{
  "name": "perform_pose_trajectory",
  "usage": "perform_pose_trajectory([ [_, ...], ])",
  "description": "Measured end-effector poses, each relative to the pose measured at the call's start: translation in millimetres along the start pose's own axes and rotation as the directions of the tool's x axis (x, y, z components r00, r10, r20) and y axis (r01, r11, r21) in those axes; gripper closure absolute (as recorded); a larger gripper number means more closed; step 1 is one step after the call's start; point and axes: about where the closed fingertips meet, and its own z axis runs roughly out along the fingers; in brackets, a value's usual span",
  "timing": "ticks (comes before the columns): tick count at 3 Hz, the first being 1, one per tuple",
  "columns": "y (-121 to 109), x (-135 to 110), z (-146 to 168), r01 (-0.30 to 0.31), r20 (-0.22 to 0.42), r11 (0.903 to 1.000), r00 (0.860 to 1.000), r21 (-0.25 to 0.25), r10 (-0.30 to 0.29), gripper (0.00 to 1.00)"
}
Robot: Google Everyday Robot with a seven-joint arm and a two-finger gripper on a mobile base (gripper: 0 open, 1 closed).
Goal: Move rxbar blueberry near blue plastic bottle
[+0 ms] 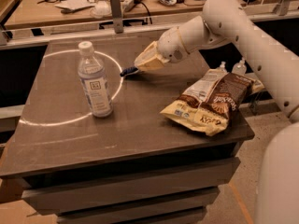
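The rxbar blueberry is a small dark-blue bar showing at the tip of my gripper, low over the table's back middle. The gripper's cream fingers are closed on the bar's right end. The blue plastic bottle stands upright with a white cap at the table's left, to the front left of the bar and about a hand's width away from it. My arm reaches in from the upper right.
A large brown-and-yellow chip bag lies at the table's right edge. Two small clear bottles stand behind it. A white arc curves around the bottle on the dark table. A cluttered bench runs behind.
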Motion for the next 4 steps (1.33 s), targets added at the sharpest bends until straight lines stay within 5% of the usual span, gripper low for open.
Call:
perform_pose_trajectory([
  [3,108,-7,-8,-0.045,-0.048,0.9977,0.998,-0.050,0.042,0.98],
  [4,131,-21,-5,-0.079,-0.011,0.9931,0.997,-0.087,0.078,0.68],
])
